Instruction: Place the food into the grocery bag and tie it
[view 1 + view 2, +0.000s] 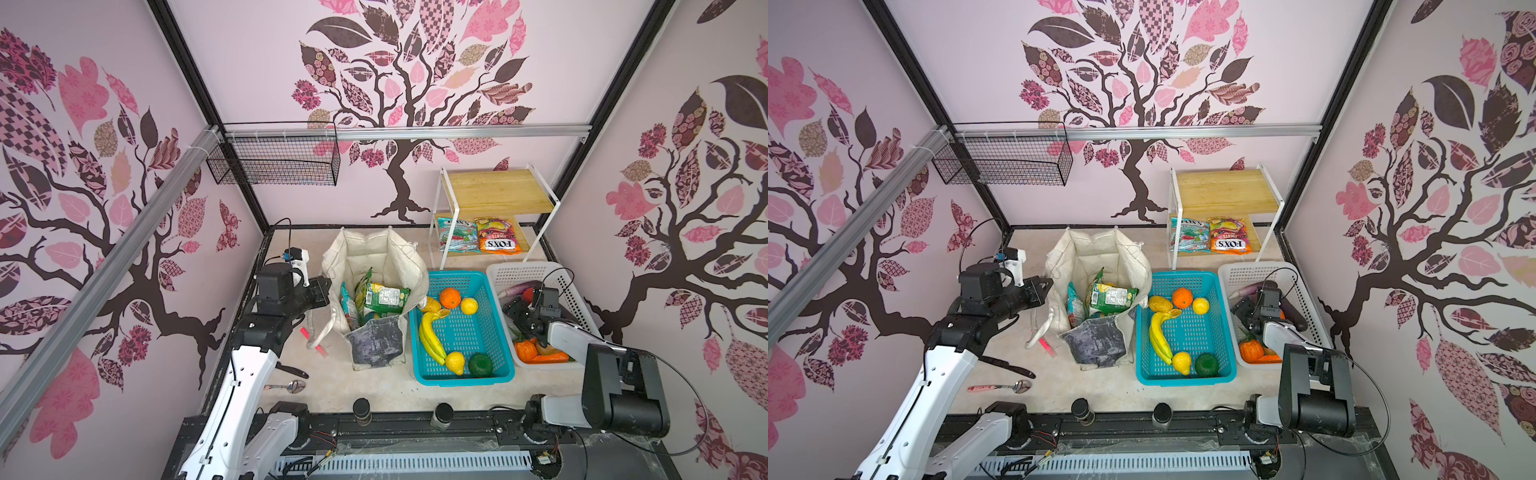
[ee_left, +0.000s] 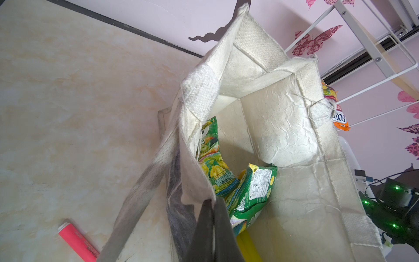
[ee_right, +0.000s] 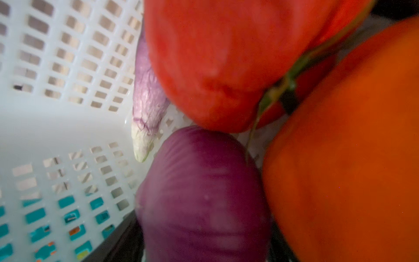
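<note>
1. As I look down in both top views, the grocery bag (image 1: 374, 266) stands upright just left of centre frame. Its mouth is wide open and its dark grey print faces the lower edge.
2. The teal basket (image 1: 461, 376) sits right of the bag, pressed up beside it. The white basket (image 1: 540, 270) is next along, at centre right.
3. Left gripper (image 2: 214, 204): the left wrist view shows me the jaws pinched tight on the bag's rim, cloth caught between them. In the top views that is the bag's left edge.
4. Right gripper (image 1: 515, 311): it's down inside the white basket. The jaws stand well open, though the vegetables crowd the right wrist view.
5. The green-yellow snack packets (image 1: 384, 299) are in the bag, leaning on each other towards its lower side.
6. The bananas (image 1: 430, 336) lie along the teal basket's left wall. There's an orange (image 1: 450, 297) and a lemon (image 1: 469, 306) towards its upper end, and another lemon (image 1: 455, 362) at its lower end beside a green round fruit (image 1: 481, 365).
7. Close up in the right wrist view, the purple onion (image 3: 204, 192) touches the red tomato (image 3: 215, 63). An orange vegetable (image 3: 351, 158) is pressed against both, and a pale eggplant (image 3: 147, 90) rests on the basket wall.
</note>
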Action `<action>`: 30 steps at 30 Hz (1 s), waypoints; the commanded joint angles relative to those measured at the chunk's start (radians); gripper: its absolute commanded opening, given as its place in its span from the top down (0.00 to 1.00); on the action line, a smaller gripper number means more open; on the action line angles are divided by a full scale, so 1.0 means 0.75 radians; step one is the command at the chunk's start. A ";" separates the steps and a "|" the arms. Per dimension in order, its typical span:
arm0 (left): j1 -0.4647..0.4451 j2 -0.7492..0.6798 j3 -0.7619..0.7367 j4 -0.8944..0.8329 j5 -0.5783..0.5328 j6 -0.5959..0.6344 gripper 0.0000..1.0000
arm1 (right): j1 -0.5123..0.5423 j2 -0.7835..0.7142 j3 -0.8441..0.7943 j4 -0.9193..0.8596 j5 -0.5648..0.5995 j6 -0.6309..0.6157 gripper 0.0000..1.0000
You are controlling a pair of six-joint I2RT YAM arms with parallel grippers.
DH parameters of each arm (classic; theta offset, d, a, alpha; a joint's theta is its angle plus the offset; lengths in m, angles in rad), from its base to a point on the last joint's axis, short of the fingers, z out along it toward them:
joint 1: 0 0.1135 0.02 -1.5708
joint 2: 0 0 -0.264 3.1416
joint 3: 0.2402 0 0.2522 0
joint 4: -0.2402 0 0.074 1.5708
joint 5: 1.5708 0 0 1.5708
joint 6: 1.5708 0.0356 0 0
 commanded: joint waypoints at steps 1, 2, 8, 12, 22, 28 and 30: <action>0.002 -0.008 -0.026 0.022 0.005 0.018 1.00 | 0.005 -0.011 0.020 0.016 -0.071 -0.007 0.34; 0.002 -0.008 -0.026 0.021 0.005 0.018 1.00 | 0.005 -0.034 0.023 0.009 -0.071 -0.007 0.34; 0.003 -0.013 -0.024 0.021 0.005 0.020 1.00 | 0.005 -0.171 0.037 -0.042 -0.086 -0.015 0.38; 0.003 -0.013 -0.024 0.020 0.005 0.020 1.00 | 0.005 -0.207 0.042 -0.072 -0.082 -0.027 0.42; 0.001 -0.012 -0.024 0.019 0.005 0.022 1.00 | 0.005 -0.098 0.111 -0.167 0.030 -0.137 0.24; 0.002 -0.013 -0.023 0.019 0.003 0.023 1.00 | 0.005 -0.090 0.111 -0.133 0.049 -0.203 0.22; 0.002 -0.013 -0.023 0.017 0.001 0.026 1.00 | 0.005 -0.056 0.123 -0.136 0.064 -0.216 0.22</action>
